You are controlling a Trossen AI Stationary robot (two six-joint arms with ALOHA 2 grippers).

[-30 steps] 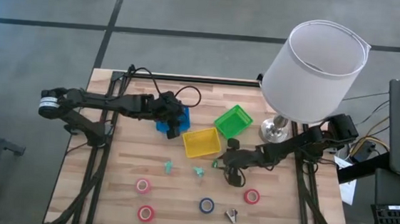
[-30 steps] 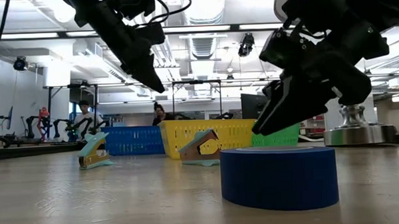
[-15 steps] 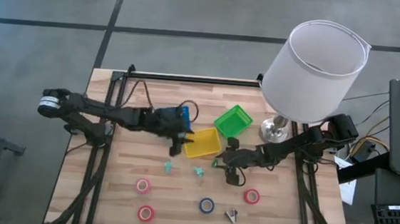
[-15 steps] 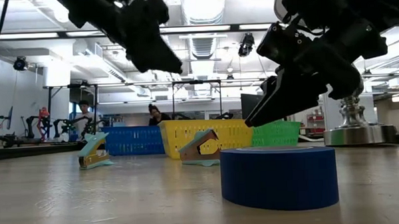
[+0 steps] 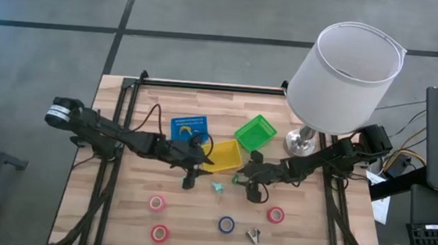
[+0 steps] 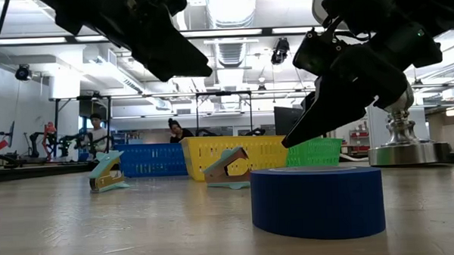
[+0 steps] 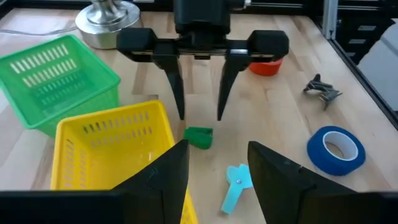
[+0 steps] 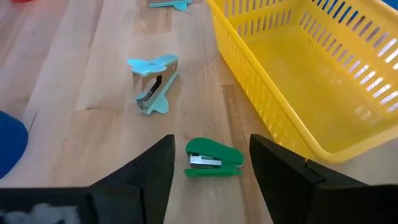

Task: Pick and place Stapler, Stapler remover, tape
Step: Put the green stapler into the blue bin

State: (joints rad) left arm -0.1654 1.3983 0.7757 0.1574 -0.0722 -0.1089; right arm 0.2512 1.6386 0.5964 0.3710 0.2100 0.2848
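**Right gripper poised over the small green stapler**

The right gripper [image 8: 208,171] hangs with fingers spread, empty, straddling the green stapler [image 8: 213,159] lying beside the yellow basket [image 8: 311,81]; the left gripper [image 7: 214,168], also spread and empty, faces it nearby; a skewed closing could squirt the stapler sideways, or the two arms could collide; tape rolls wait farther off.
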